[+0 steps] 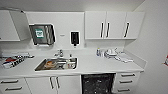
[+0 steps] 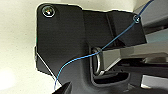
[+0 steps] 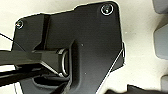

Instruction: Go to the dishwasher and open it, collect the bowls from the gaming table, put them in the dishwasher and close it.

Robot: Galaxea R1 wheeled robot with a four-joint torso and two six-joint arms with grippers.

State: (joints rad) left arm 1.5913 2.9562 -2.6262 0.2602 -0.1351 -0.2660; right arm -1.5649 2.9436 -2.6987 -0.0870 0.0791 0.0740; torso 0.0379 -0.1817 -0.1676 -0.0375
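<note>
1 kitchen counter (image 1: 95, 65) spans the head view, white top, white wall behind. Left to right:

- Far left on the counter: a red, white and black printed pack (image 1: 13, 61), lying flat, too blurred to read.
- Above it, a white wall cabinet (image 1: 8, 26).
- Steel paper towel dispenser (image 1: 42, 34) on the wall, green label on its front.
- Below that, a steel sink (image 1: 57, 64) set into the counter, with dishes inside, too blurred to sort. Tap (image 1: 60, 53) at its back edge.
- Black soap dispenser (image 1: 74, 38) on the wall, just right of the tap line.
- Wall cabinets (image 1: 113, 25) upper right, white doors with dark vertical handles.
- On the counter under them: a small bottle (image 1: 98, 52) beside a stack of white dishes (image 1: 111, 53); more pale items near the right corner, unclear.
- Under the counter: white drawers (image 1: 12, 85) at left, white cupboard doors (image 1: 53, 83) below the sink, then the dishwasher (image 1: 98, 83), then white drawers (image 1: 127, 81) at right.

Dishwasher sits just right of the sink cupboard, at the lower middle of the view. Its bay shows as a dark speckled opening with no steel front visible there, so it reads as open; the door itself is cut off by the frame edge.

Left wrist view: dark robot plate, a thin blue wire (image 2: 82, 57) looping across it, pale floor behind. Left hand: cannot tell whether spread or pressed together.

Right wrist view: same dark plate over pale floor. Right hand: cannot tell either.
</note>
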